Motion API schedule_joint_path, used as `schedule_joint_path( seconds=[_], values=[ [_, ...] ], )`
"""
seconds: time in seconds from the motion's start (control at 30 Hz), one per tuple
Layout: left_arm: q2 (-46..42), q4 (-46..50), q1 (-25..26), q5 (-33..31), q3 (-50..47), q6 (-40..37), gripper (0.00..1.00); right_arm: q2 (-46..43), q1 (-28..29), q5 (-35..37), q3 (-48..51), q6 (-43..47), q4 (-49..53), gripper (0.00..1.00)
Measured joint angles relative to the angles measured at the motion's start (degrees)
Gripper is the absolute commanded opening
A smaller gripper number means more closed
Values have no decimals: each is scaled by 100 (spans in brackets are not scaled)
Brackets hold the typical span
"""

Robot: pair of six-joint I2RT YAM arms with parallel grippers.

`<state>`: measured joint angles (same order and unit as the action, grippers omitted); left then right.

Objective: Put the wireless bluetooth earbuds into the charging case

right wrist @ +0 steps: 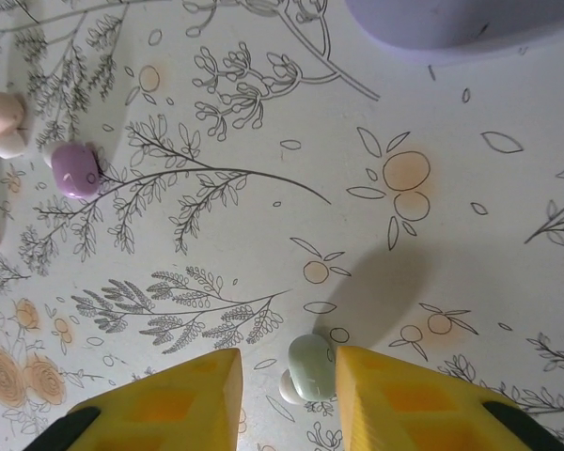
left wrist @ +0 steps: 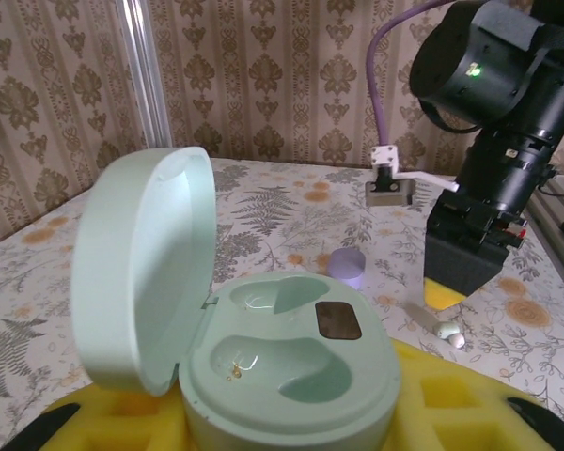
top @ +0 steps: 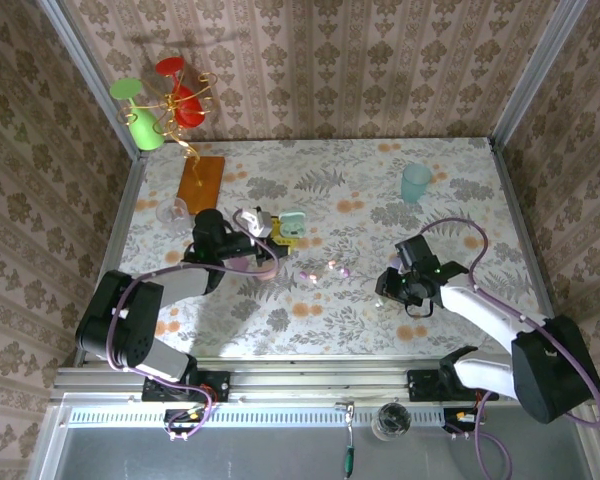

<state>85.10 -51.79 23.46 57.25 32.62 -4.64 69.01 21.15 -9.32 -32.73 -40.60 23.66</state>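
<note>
- The left gripper (left wrist: 273, 404) is closed on the mint charging case (left wrist: 291, 376), with a yellow pad pressed to each side of the base.
- The case is held with its lid (left wrist: 141, 272) swung up and back on the hinge. Its two moulded wells face the left wrist camera, and small gold contacts glint in the nearer one.
- In the top view the case is held left of centre on the floral counter (top: 360, 200), well apart from the right arm.
- The right gripper (right wrist: 289, 355) is down at the counter, its jaws partly open around a mint earbud (right wrist: 310, 366).
- The bud lies on the counter close against the right-hand yellow finger. A clear gap remains on the other side, and I cannot tell whether that finger touches it.
- A lilac earbud (right wrist: 75, 169) and a pink earbud (right wrist: 0, 117) lie loose on the counter, just beside each other and well apart from the mint one.
- A lilac case (right wrist: 451, 23) sits at the top edge of the right wrist view.
- A teal cup (top: 416, 183) stands upright towards the far right of the counter.
</note>
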Motion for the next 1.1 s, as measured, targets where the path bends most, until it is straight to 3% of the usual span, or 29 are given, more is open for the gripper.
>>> schedule_joint_path(
  seconds=[0.67,1.1],
  values=[
    [0,170,122,35,0,0,32,649,0,-315,98,201,-127,22],
    [-2,498,262,52,11,-120,32,219,142,-116,-136,431,216,18]
  ],
)
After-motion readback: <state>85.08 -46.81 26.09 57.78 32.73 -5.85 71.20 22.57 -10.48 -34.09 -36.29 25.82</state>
